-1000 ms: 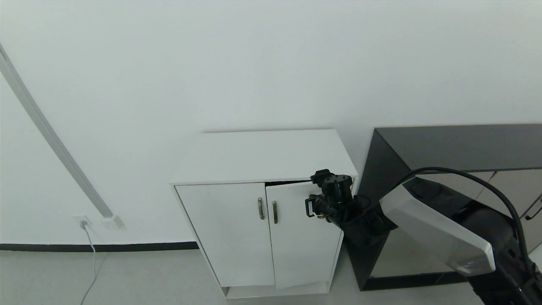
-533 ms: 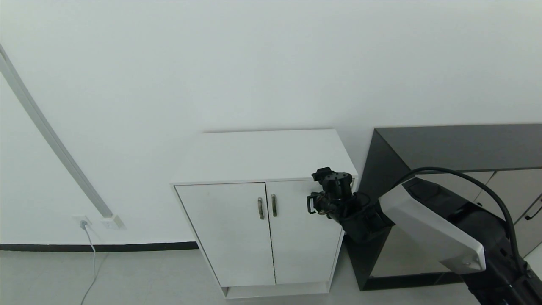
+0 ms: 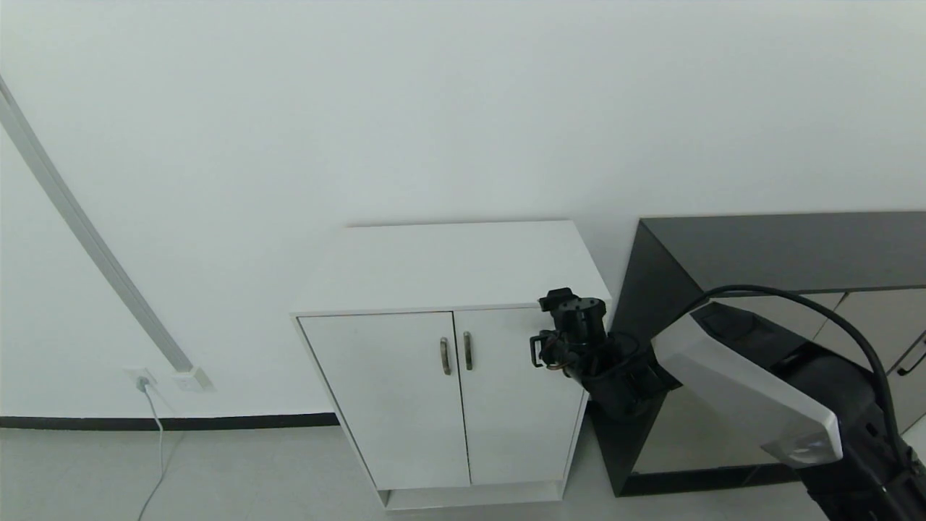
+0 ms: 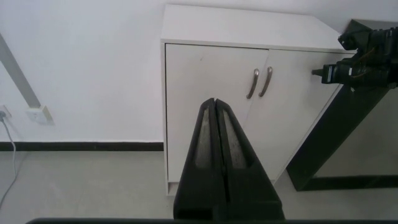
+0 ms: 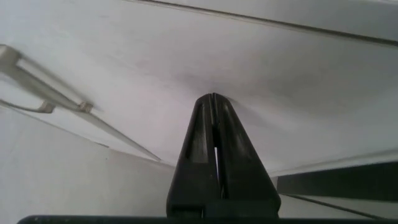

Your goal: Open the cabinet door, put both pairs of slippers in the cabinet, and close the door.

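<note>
The white cabinet stands against the wall with both doors flush. Its two metal handles meet at the middle. My right gripper is shut with nothing in it, its tip against or just off the face of the right door, near the upper hinge side. The right wrist hangs in front of that door's top right corner. Farther back from the cabinet, my left gripper is shut and empty, pointing toward the left door.
A dark, glossy cabinet stands right beside the white one. At the left, a wall socket has a cable running down to the floor. A slanted duct runs along the wall. Bare floor lies in front.
The right door was ajar a second ago and is now shut flush. My right arm pushed in with it, then drew back slightly to the right.
</note>
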### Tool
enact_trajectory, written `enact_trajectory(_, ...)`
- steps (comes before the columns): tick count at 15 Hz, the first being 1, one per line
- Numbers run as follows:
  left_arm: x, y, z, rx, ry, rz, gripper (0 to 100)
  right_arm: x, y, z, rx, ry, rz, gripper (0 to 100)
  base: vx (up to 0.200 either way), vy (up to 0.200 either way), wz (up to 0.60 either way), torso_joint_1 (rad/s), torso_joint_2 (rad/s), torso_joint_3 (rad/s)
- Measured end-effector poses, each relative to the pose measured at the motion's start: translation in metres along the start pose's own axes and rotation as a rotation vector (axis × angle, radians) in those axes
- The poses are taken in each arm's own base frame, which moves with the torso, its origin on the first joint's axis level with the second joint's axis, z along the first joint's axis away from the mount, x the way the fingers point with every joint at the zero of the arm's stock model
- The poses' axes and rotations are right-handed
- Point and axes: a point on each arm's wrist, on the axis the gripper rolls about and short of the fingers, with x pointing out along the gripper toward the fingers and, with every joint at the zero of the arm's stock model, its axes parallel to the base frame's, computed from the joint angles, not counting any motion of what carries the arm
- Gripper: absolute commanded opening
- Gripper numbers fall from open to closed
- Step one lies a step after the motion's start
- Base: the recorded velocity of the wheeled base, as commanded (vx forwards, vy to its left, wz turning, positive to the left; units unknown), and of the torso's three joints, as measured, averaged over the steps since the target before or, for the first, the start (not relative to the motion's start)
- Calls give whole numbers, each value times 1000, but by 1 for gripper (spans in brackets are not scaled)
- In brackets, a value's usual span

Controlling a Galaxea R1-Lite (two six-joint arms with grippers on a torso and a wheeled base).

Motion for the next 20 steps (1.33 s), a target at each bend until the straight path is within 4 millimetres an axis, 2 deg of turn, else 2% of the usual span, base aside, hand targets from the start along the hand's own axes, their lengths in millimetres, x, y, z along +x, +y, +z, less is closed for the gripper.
enact_trajectory(2,0,0,0,0,-1,0,0,-9,0,3,1,-9,4,0,0,0,0,0,0,0)
enact_trajectory(4,0,0,0,0,0,0,0,-27,-4,3,-2,0,2,0,0,0,0,0,0,0)
enact_trajectory(11,0,0,0,1,0,-1,0,-129,-37,27,10,-26,-21,0,0,0,0,0,0,0)
enact_trajectory(13,0,0,0,1,-1,-1,0,-156,-55,35,21,-38,-54,0,0,0,0,0,0,0)
enact_trajectory(16,0,0,0,1,0,-1,0,-190,-94,43,49,-55,-151,0,0,0,0,0,0,0)
enact_trajectory(20,0,0,0,1,0,-1,0,-234,-140,41,74,-59,-290,0,0,0,0,0,0,0)
